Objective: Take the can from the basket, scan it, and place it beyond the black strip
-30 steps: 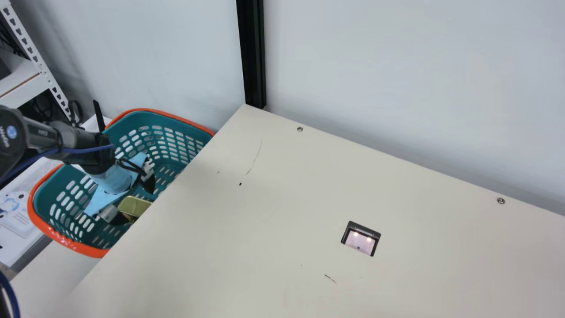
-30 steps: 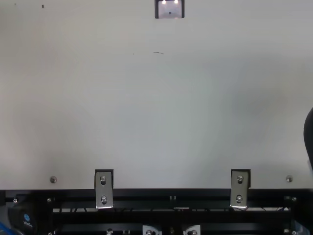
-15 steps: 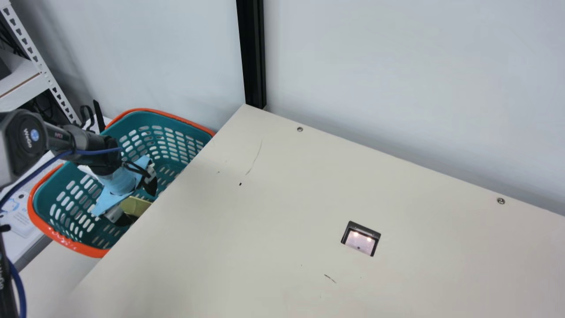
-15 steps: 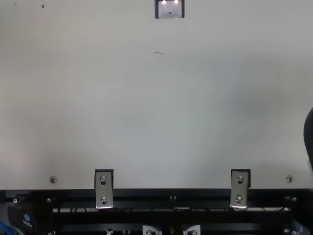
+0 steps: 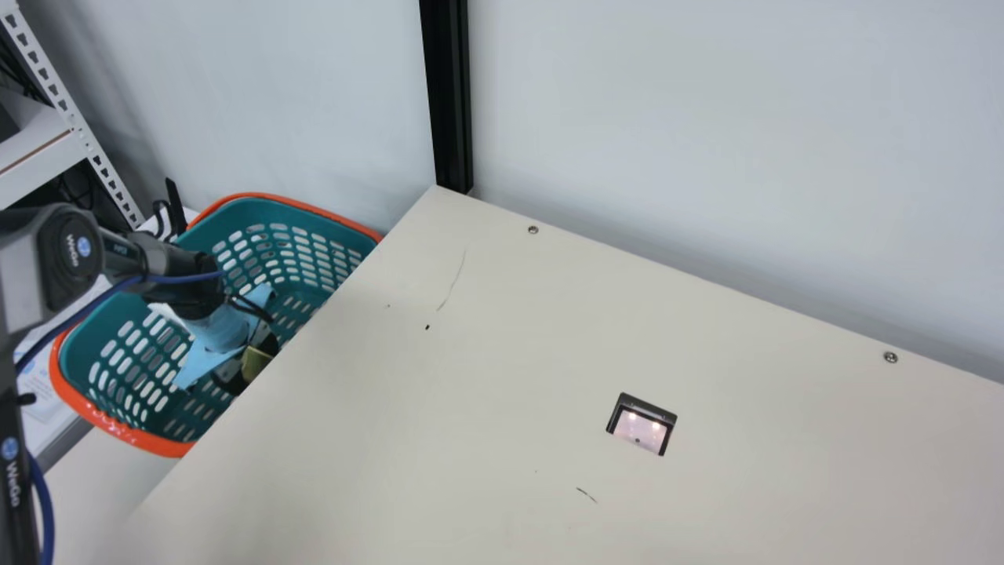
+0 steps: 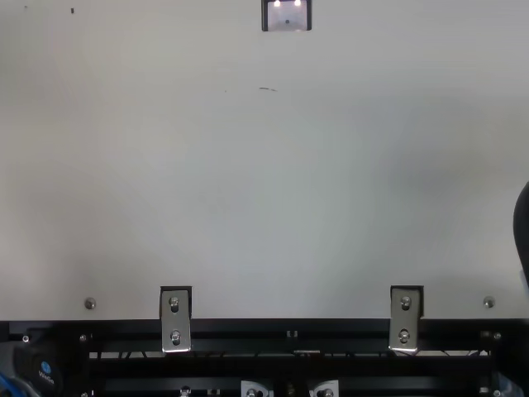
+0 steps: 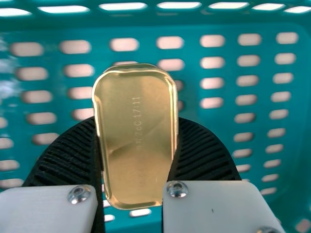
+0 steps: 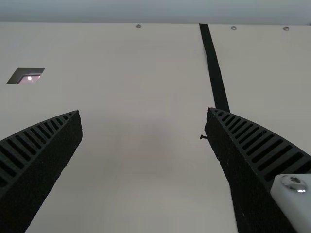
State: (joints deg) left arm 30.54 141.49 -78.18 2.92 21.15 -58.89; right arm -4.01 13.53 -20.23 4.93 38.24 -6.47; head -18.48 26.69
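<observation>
The left gripper [image 5: 252, 364], in the left part of the main view, has its fingers closed against both long sides of the gold can [image 5: 256, 362], which is inside the basket. In the right wrist view, the right gripper [image 8: 144, 116] has its fingers spread wide, holding nothing.

From left to right in the main view, a white shelf [image 5: 49, 174] stands at the upper left edge, above the left arm [image 5: 169, 263]. The arm reaches over the green basket [image 5: 259, 216] with an orange rim, and a light blue cover [image 5: 220, 331] wraps its end. A black post [image 5: 449, 94] rises at top centre, by the corner of the cream table [image 5: 471, 337]. Right of centre, the scanner [image 5: 642, 426] sits in the table, lit. The right wrist view shows the black strip [image 8: 214, 63] on the table, partly behind one finger.
</observation>
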